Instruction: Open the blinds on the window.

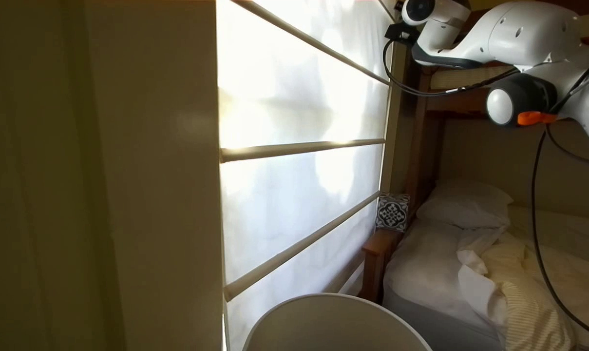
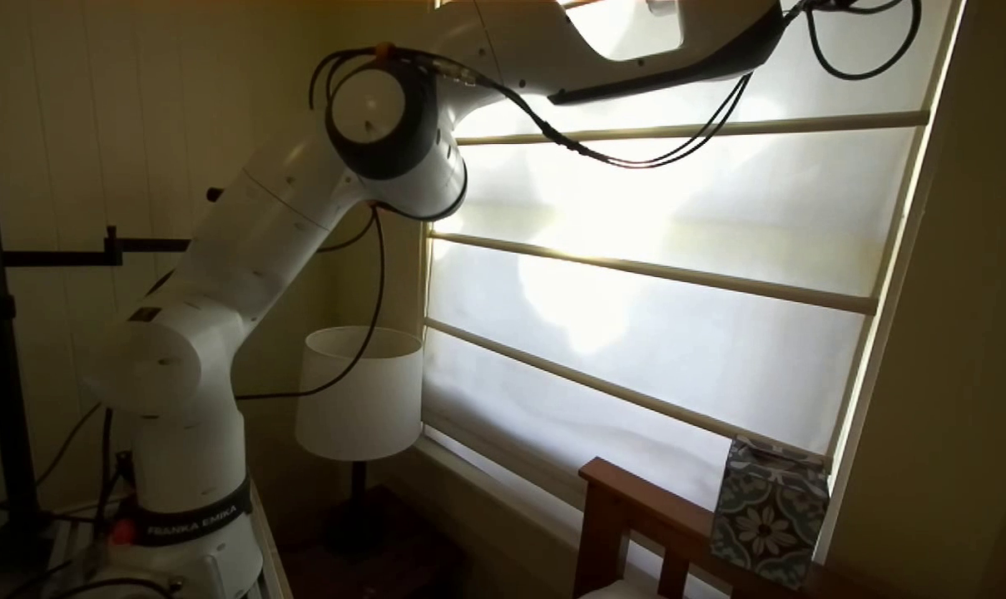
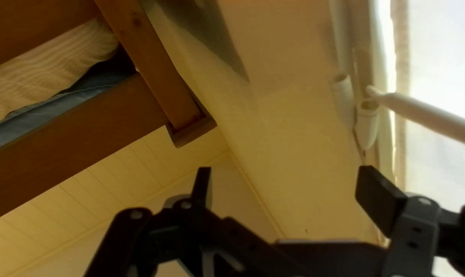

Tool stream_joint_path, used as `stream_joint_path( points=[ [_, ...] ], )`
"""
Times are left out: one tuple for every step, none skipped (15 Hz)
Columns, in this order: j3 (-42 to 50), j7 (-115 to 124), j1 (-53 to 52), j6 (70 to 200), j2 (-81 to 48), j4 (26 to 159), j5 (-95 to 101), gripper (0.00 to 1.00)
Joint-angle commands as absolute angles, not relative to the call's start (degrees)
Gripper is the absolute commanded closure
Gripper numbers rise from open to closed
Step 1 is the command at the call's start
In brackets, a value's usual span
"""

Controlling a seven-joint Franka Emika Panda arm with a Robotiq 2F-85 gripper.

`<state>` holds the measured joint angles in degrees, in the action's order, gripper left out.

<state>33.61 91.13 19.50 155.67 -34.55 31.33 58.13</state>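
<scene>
The blinds (image 1: 284,204) are down, a glowing cream-white shade with horizontal fold bars; they also show in an exterior view (image 2: 719,349) and at the right of the wrist view (image 3: 444,169). The window glass is hidden behind them; light leaks along the side edge. In the wrist view, two white cord pulls (image 3: 367,125) hang by the blinds' edge, with a thin cord running below one toward my right finger. My gripper (image 3: 286,182) is open, its fingers wide apart with nothing between them. The cord pulls appear above the right fingertip. Neither exterior view shows the fingers clearly.
A wooden bunk bed (image 3: 151,61) stands beside the window wall. A white lampshade (image 2: 361,408) stands near the blinds, also low in an exterior view (image 1: 333,324). A patterned box (image 2: 769,516) sits by the bed rail (image 2: 652,495). Loose cables hang from the arm.
</scene>
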Motion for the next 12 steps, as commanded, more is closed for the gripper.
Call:
stream_joint_path(
  points=[
    [33.67,90.85,19.01,157.23,-35.1,30.79,58.65,0.01],
    [33.45,90.56,18.96,157.85,-35.02,30.99,58.43,0.0],
    [33.36,90.3,18.87,158.06,-35.02,31.12,58.37,0.0],
    [32.85,89.61,18.81,158.39,-34.77,31.77,57.93,0.0],
    [32.03,88.62,18.8,158.78,-34.35,32.76,57.27,0.0],
    [31.67,88.35,18.91,158.6,-34.32,33.0,57.04,0.0],
    [31.39,88.18,19.04,158.12,-34.29,33.18,56.88,0.0],
    [31.13,88.14,19.13,157.65,-34.27,33.37,56.72,0.0],
    [30.96,88.19,19.21,157.04,-34.21,33.6,56.55,0.0],
    [30.8,88.23,19.31,156.36,-34.1,33.89,56.37,0.0],
    [30.72,88.34,19.37,155.77,-34.11,34.06,56.28,0.0],
    [30.75,88.5,19.42,154.84,-34.12,34.07,56.29,0.0]
  ],
)
